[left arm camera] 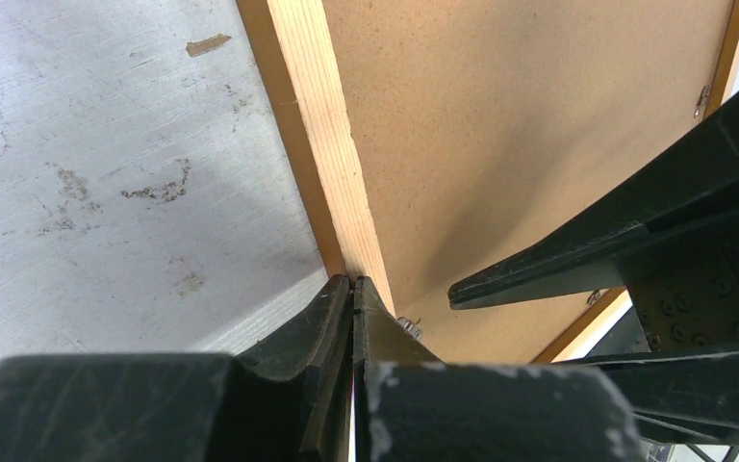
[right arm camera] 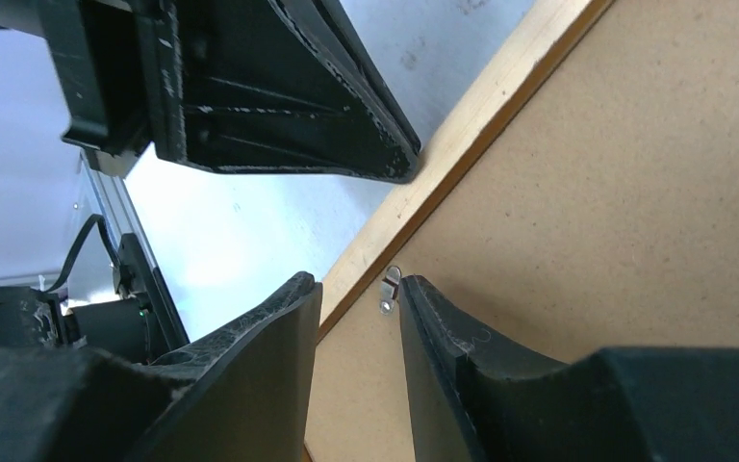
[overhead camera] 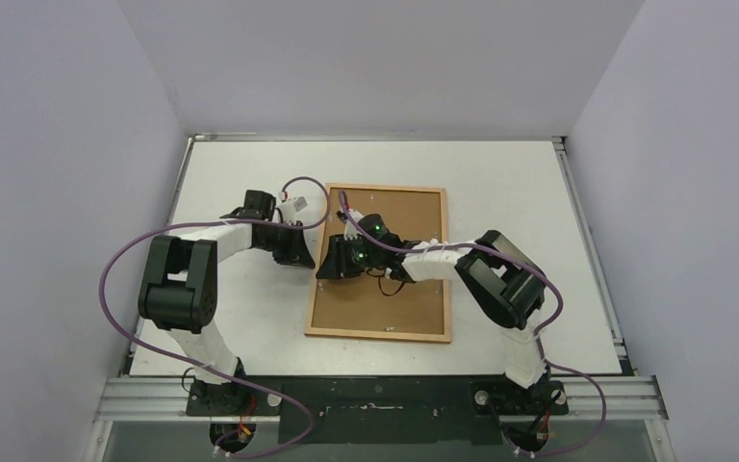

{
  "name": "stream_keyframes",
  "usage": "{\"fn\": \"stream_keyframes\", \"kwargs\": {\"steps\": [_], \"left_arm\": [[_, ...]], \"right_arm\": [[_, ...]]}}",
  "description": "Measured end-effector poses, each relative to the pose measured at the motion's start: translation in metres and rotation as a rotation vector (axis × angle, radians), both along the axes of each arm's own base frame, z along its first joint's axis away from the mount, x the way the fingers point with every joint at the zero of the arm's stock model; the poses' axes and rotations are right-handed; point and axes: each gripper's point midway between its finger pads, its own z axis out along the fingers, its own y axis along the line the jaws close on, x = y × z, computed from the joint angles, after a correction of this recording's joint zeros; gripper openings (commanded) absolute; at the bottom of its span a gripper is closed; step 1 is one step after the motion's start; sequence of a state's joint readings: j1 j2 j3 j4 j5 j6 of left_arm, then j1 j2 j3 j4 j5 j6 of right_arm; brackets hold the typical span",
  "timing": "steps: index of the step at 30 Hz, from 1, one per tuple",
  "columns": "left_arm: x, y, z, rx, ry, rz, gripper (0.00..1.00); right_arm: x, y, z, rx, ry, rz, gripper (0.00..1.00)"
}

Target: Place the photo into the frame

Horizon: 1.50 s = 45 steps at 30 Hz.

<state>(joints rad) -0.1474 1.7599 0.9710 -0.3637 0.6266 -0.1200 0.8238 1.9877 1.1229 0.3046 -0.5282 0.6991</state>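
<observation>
The frame [overhead camera: 377, 334] lies face down in the middle of the table, its narrow wooden border around a brown fibreboard backing [overhead camera: 414, 217]. The photo is hidden. My left gripper [overhead camera: 300, 252] is shut with nothing in it, and its tips [left arm camera: 353, 281] rest at the frame's left border [left arm camera: 322, 125]. My right gripper [overhead camera: 334, 265] hovers low over the backing's left side, open a little [right arm camera: 358, 282]. A small metal turn clip [right arm camera: 390, 287] sits just off its right fingertip, by the wooden border [right arm camera: 462, 144]. The left gripper's fingers [right arm camera: 346, 115] show just beyond.
White walls enclose the table on three sides. Purple cables loop from both arms over the left table area [overhead camera: 115, 269] and the frame's top left [overhead camera: 342, 207]. More clips sit on the backing [left arm camera: 407, 327] [left arm camera: 702, 96]. The two grippers are close together at the frame's left edge.
</observation>
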Motion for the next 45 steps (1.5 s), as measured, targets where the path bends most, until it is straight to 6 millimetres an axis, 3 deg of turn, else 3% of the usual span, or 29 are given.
{"fn": "stream_keyframes", "kwargs": {"steps": [16,45], "left_arm": [[0.000,0.000,0.000,0.000,0.001,0.001,0.00],[0.000,0.000,0.000,-0.002,0.004,0.005,0.00]], "right_arm": [[-0.018,0.000,-0.020,-0.024,0.051,0.044,0.35],[-0.018,0.011,-0.021,-0.005,0.042,0.085,0.31]]}}
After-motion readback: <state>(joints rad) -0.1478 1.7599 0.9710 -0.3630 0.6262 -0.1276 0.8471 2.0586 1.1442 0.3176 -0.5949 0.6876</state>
